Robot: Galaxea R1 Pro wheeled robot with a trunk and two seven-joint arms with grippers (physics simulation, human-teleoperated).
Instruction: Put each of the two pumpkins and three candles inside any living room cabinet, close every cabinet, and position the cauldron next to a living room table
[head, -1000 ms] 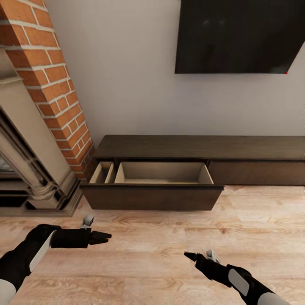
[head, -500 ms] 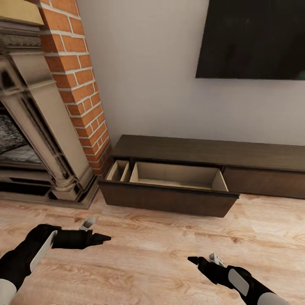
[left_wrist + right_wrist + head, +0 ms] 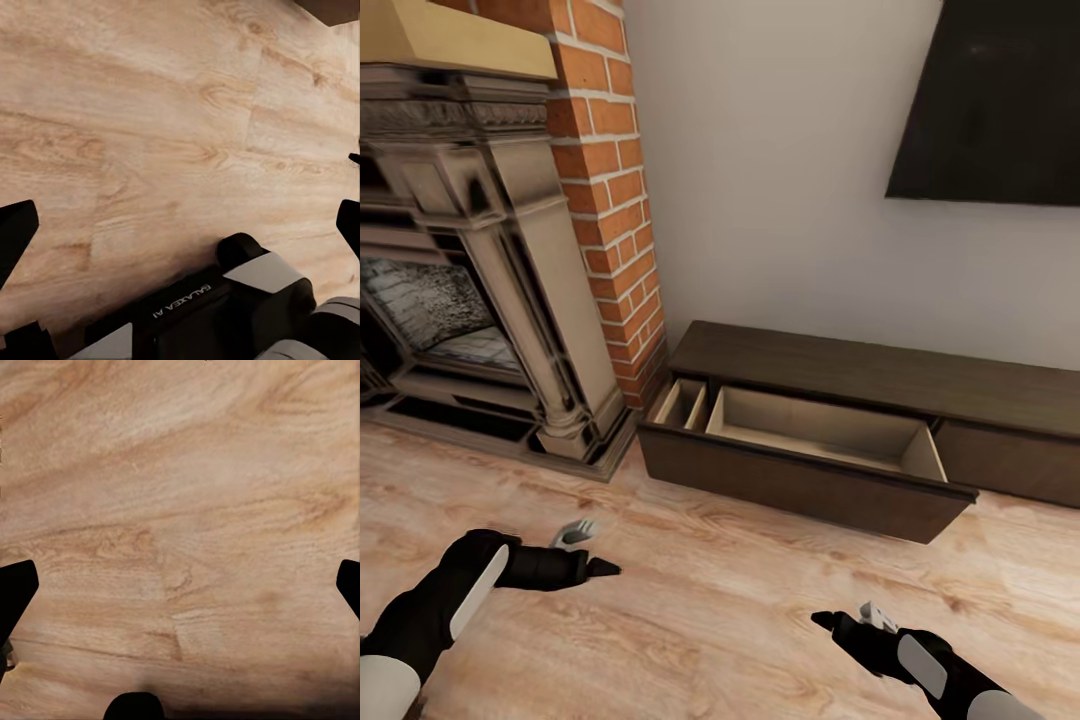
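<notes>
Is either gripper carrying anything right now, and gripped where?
Nothing is held: the left gripper and right gripper are both open over bare floor.

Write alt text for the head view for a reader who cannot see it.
A long, low dark brown cabinet stands against a pale wall with its left drawer pulled open, its tan interior bare. A brick column and ornate fireplace stand to its left, a black screen hangs above, and the left gripper and right gripper hover over wood floor.

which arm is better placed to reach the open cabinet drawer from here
Probably the right. The open drawer of the cabinet lies ahead toward the robot's right, nearer the right gripper than the left gripper. Both are empty.
</notes>
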